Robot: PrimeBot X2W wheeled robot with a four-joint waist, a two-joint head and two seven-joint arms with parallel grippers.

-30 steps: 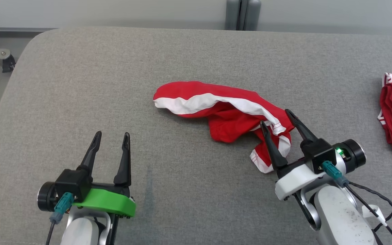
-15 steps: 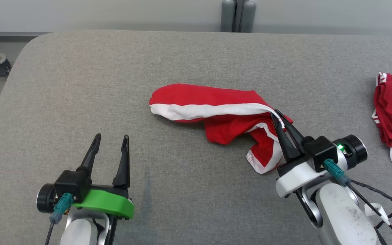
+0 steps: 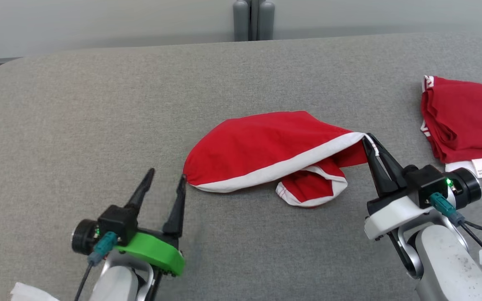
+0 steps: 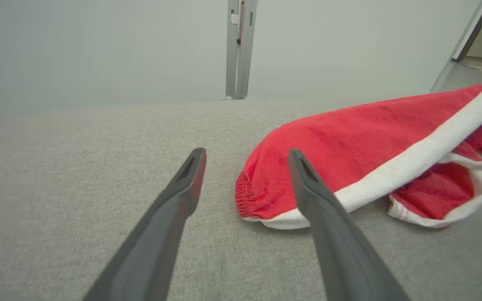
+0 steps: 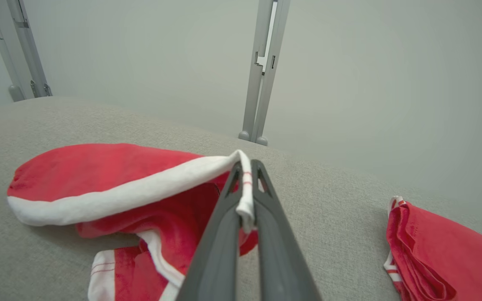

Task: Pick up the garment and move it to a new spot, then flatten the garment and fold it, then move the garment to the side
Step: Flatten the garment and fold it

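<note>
The garment (image 3: 266,146) is a red piece with a white stripe, lying crumpled mid-table; it also appears in the left wrist view (image 4: 349,146) and the right wrist view (image 5: 111,175). My right gripper (image 3: 368,140) is shut on the garment's white-edged right corner, which is lifted off the surface and pinched between the fingers (image 5: 245,184). My left gripper (image 3: 166,175) is open at the garment's left end, its right fingertip (image 4: 297,161) overlapping the red edge while the left fingertip (image 4: 195,161) is over bare fabric.
The work surface is a grey padded table (image 3: 98,108). A second red garment (image 3: 462,121) with a white label lies folded at the right edge, and shows too in the right wrist view (image 5: 442,246). A grey post (image 3: 253,19) stands behind the table.
My right gripper closed on the garment's right corner and pulled it up and right, stretching the cloth. The camera view shifted. My left gripper now sits at the garment's left end.
</note>
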